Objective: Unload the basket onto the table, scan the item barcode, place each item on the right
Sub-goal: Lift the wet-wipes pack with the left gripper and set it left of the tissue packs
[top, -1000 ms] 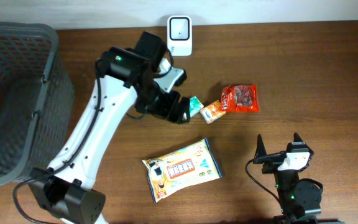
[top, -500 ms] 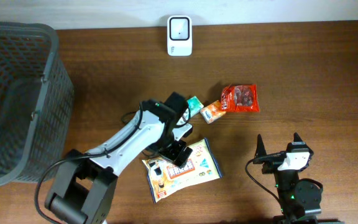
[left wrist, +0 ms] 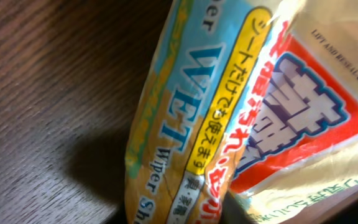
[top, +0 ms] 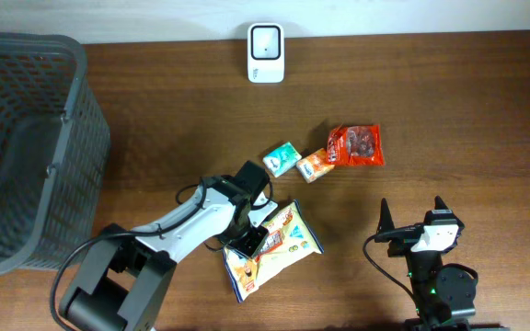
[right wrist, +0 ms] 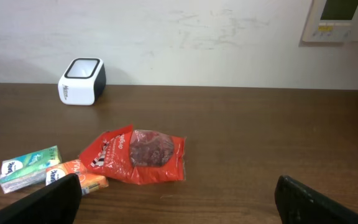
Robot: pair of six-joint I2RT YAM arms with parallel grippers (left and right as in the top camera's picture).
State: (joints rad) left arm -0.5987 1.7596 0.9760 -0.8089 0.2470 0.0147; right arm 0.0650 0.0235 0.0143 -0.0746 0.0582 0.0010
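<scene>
Dark wood surface, seen from overhead: a grey mesh basket fills the upper left of the frame and a small white scanner stands at top centre. Low in the middle of the frame, the left arm reaches across to a pack of wet wipes, the item picked out for scanning. Its jaws sit on the pack's left half and appear to be pinching it, with the wrapper buckled up around them. The wrist camera is so close that printed film fills much of the view, and the fingers themselves cannot be made out. The pack is low on the surface, well apart from the scanner, and no barcode is visible. Between the two, right of centre, wait three other items: a green-and-white packet, an orange packet and, just beside it, a red snack bag. At lower right the right arm rests idle, its jaws spread wide on nothing. On this showing the job is at its first step. The item is gripped or nearly so, while the lift, the carry up the frame to the scanner and the turning of the barcode toward its window are all left to do.
</scene>
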